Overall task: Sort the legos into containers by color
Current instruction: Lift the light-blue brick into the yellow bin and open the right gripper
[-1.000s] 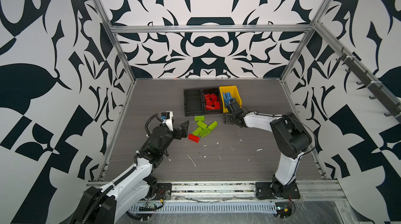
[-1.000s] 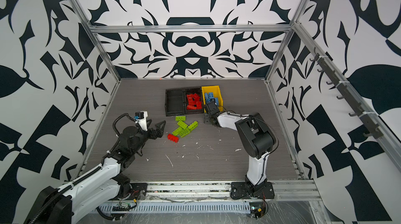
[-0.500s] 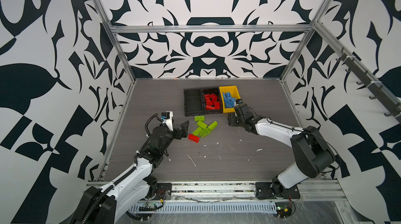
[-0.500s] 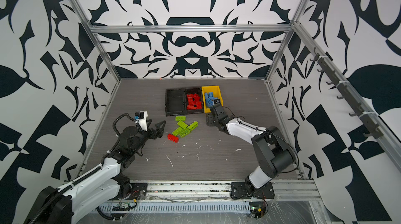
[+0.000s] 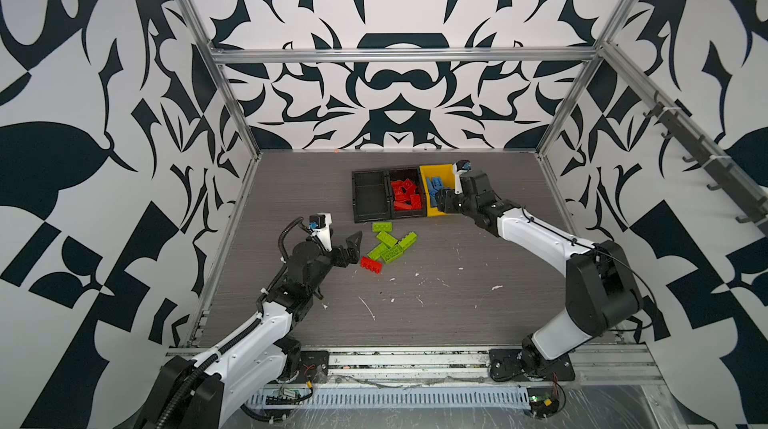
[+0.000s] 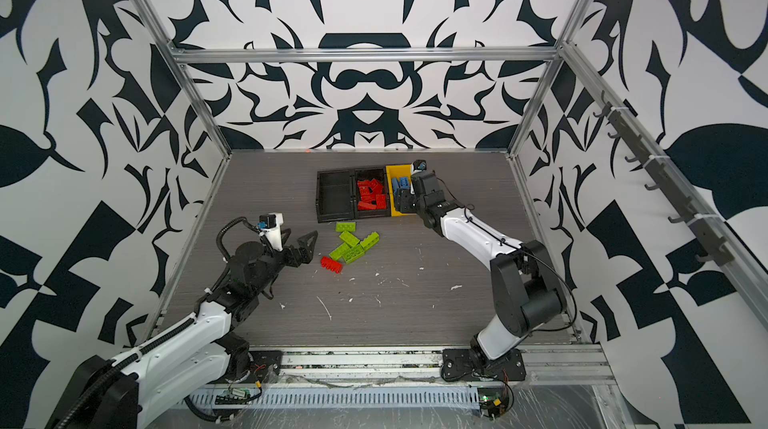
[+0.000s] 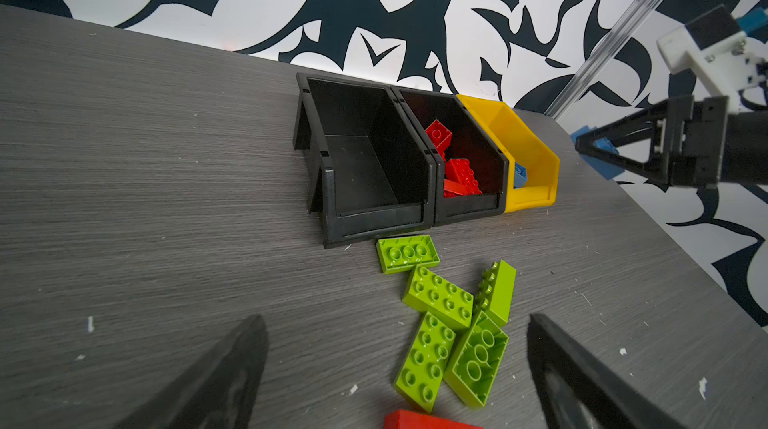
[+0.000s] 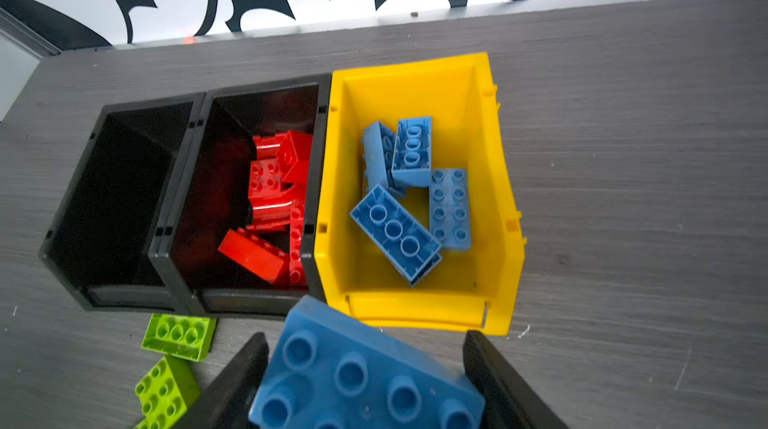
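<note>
Three containers stand in a row at the back: an empty black bin [image 5: 370, 215], a black bin [image 8: 245, 302] holding red legos [image 8: 270, 181], and a yellow bin [image 8: 494, 198] holding several blue legos [image 8: 395, 231]. My right gripper [image 8: 365, 339] is shut on a blue brick [image 8: 365, 377], hanging just before the yellow bin's front edge [image 5: 436, 211]. Several lime green bricks [image 5: 390, 242] and one red brick [image 5: 371, 264] lie loose on the table. Beside that red brick my left gripper [image 5: 354, 249] stands open and empty, the green bricks [image 7: 438, 296] just ahead of it.
White scuff flecks [image 5: 368, 308] dot the grey table. Patterned walls and an aluminium frame [image 5: 232, 115] enclose it on three sides. A metal rail [image 5: 407, 358] runs along the front edge by both arm bases.
The right gripper has risen from the table before the bins toward the yellow bin's front, blue brick still in it, and its elbow swung out right. The left arm has not moved.
</note>
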Available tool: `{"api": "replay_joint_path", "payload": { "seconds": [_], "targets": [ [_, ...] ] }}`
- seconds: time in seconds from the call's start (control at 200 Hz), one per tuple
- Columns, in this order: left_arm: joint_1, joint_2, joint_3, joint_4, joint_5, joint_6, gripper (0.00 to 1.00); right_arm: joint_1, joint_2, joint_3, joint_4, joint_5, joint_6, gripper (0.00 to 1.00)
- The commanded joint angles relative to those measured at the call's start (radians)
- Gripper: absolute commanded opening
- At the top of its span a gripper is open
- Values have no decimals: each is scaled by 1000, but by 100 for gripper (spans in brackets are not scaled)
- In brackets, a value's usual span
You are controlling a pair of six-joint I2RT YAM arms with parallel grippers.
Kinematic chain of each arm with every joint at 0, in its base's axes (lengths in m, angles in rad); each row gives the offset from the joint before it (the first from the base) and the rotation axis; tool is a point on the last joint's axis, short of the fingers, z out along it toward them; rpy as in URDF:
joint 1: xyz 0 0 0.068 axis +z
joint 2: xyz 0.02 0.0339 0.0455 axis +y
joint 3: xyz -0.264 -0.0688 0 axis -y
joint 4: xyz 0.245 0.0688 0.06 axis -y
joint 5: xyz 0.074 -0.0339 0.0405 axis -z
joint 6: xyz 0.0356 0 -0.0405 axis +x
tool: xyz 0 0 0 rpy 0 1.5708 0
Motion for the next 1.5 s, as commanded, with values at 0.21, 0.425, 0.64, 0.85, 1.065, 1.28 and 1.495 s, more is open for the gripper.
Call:
{"api": "replay_joint_path", "payload": {
  "seconds": [0.21,0.425,0.64,0.85,1.065,1.28,1.495],
  "targets": [
    [-3,-16,5,17,-6,0,100,-52,144,205,-7,-33,-38,58],
    [-4,-24,4,12,-6,-2,100,-61,229,283,-28,-35,-52,58],
    [-2,-18,5,14,-1,-5,100,-75,275,313,-2,-19,-59,59],
    [-4,-21,6,15,-5,-4,100,-83,351,387,-20,-30,-64,61],
    [-4,-12,8,15,-5,-2,100,-83,367,444,-67,-28,-65,73],
    [-4,-8,9,14,-2,-3,100,-82,303,416,-102,-42,-90,81],
    [-4,-12,9,14,-10,2,100,-73,262,412,-149,-106,-114,82]
  ]
}}
